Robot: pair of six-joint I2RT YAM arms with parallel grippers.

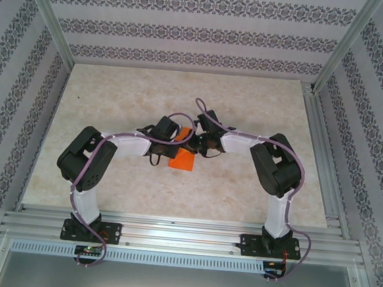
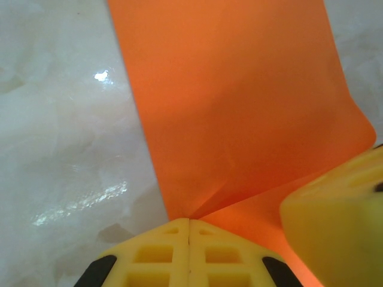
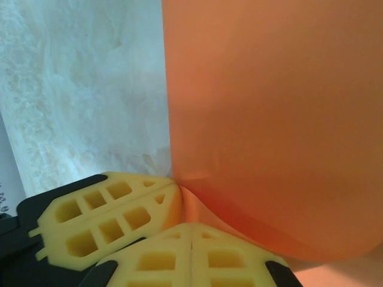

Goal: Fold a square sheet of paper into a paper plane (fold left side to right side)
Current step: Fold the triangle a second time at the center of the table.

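Note:
The orange square sheet of paper [image 1: 183, 160] lies on the table's middle, with part of it lifted and curled over. In the left wrist view the sheet [image 2: 239, 107] rises from my left gripper [image 2: 189, 221], which is shut on the sheet's near corner. The right gripper's yellow finger [image 2: 335, 221] shows just right of it. In the right wrist view my right gripper [image 3: 191, 227] is shut on the curled edge of the sheet [image 3: 275, 119], and the left gripper's fingers [image 3: 102, 215] press in from the left. From above, both grippers [image 1: 180, 142] [image 1: 193, 143] meet tip to tip over the paper.
The marble-pattern tabletop [image 1: 113, 109] surrounds the paper. Patterned walls and aluminium frame posts [image 1: 50, 21] enclose the table on three sides. Both arm bases [image 1: 91, 229] [image 1: 270, 245] stand on the rail at the near edge.

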